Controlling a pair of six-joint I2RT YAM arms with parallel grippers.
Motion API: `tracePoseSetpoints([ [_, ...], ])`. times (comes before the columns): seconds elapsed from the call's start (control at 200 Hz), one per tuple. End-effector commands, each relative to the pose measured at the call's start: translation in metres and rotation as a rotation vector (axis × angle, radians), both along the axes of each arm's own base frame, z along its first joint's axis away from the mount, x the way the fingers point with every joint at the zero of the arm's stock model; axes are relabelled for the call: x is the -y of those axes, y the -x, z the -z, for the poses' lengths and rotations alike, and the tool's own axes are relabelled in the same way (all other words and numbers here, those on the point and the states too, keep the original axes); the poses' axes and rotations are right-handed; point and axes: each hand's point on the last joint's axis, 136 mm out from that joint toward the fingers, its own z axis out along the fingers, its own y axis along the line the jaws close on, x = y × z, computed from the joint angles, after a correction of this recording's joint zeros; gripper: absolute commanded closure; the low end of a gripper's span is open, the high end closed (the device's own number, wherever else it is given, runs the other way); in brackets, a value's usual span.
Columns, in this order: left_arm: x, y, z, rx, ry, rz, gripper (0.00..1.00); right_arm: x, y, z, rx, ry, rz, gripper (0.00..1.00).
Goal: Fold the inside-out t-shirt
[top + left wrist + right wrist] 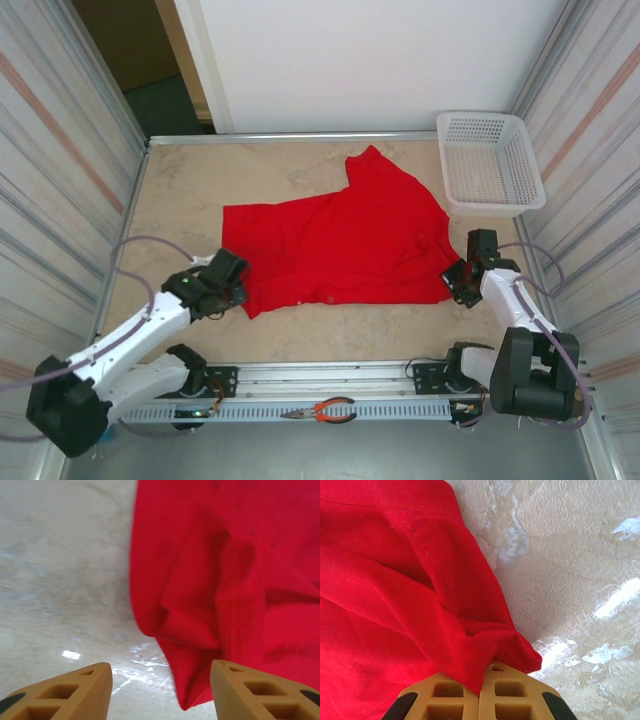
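The red t-shirt (340, 245) lies spread and wrinkled across the middle of the table, one sleeve pointing to the back. At its near left corner my left gripper (238, 285) is open; a pointed fold of the t-shirt (200, 680) lies between the tan fingers (75, 692), close to the right one. My right gripper (457, 282) is at the near right corner, shut on a bunched corner of the t-shirt (485, 655), which is pinched between the two fingertips (497, 672). No tag is visible.
A white plastic basket (490, 160) stands at the back right corner. Orange-handled pliers (322, 410) lie on the rail near the arm bases. Striped walls close in both sides. Bare beige tabletop (180, 190) stretches left of the shirt and along its near edge.
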Motion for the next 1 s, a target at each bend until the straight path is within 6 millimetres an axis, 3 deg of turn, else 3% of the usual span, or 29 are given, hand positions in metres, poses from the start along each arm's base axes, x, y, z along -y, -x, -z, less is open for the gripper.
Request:
tracePoseSetpoints([
  [0.0, 0.013, -0.014, -0.002, 0.062, -0.05, -0.035, 0.39, -0.002, 0.005, 0.002, -0.004, -0.002, -0.018, 1.0],
  [0.19, 0.021, -0.021, 0.013, 0.031, -0.172, -0.052, 0.33, -0.003, 0.006, 0.004, -0.009, -0.002, -0.02, 1.0],
  [0.286, 0.015, -0.019, 0.02, -0.015, -0.24, -0.077, 0.37, -0.003, 0.008, 0.004, -0.012, 0.0, -0.02, 1.0],
  [0.381, 0.0, -0.012, 0.023, -0.053, -0.285, -0.127, 0.53, -0.002, 0.01, 0.003, -0.012, 0.007, -0.02, 1.0],
  [0.456, -0.012, -0.006, 0.023, -0.063, -0.294, -0.153, 0.59, -0.002, 0.012, 0.003, -0.012, 0.011, -0.019, 1.0],
  [0.726, -0.059, 0.012, 0.015, -0.054, -0.233, -0.273, 0.58, -0.001, 0.016, 0.002, -0.008, 0.017, -0.012, 1.0],
  [0.867, -0.068, 0.016, 0.02, -0.061, -0.189, -0.299, 0.59, -0.001, 0.015, 0.002, -0.007, 0.014, -0.01, 1.0],
  [0.992, -0.065, 0.016, 0.019, -0.065, -0.168, -0.285, 0.59, -0.002, 0.015, 0.003, -0.006, 0.009, -0.012, 1.0],
])
